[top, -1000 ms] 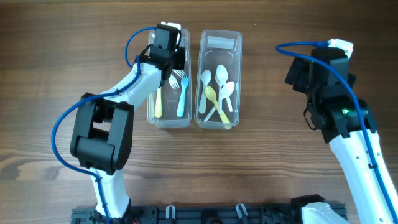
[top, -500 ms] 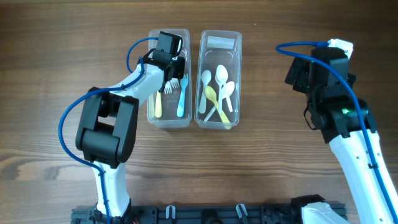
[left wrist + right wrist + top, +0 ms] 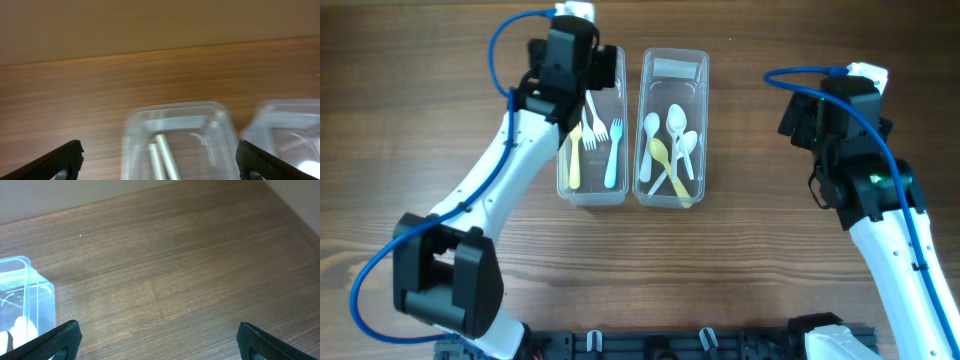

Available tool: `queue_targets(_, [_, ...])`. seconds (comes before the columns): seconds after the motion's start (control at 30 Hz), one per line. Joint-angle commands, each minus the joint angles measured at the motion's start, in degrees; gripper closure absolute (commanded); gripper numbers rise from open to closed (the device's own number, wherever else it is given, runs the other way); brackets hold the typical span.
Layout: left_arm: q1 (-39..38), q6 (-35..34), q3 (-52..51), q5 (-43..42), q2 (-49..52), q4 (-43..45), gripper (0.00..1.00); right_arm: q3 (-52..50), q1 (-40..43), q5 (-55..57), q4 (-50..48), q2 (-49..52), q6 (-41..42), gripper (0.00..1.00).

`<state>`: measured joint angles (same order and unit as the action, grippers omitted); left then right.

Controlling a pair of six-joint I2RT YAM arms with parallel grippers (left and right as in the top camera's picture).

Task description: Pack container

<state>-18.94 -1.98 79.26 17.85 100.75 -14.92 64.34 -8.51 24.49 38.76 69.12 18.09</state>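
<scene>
Low in the overhead frame, bare wooden desk. At centre stand two clear containers side by side: the left container holds forks, the right container spoons. Upper left, the left pincer gapes wide above its container; upper right, the right pincer spreads apart over desk, empty.

place: lab test bench | evidence: two robot arms on bare wooden table
</scene>
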Motion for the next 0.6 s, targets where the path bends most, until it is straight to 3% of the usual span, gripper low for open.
queue_targets(0.0, [3.58, 0.28, 0.68, 6.73, -0.63, -2.56, 0.00, 0.81, 0.09, 0.96, -0.15, 0.09, -0.07, 0.00])
queue_targets(0.2, [9.16, 0.26, 0.68, 6.71, -0.63, -5.42, 0.00, 0.81, 0.09, 0.96, -0.15, 0.09, -0.04, 0.00])
queue_targets(0.57, [10.12, 0.26, 0.68, 6.69, -0.63, -7.08, 0.00, 0.81, 0.09, 0.96, -0.17, 0.11, -0.07, 0.00])
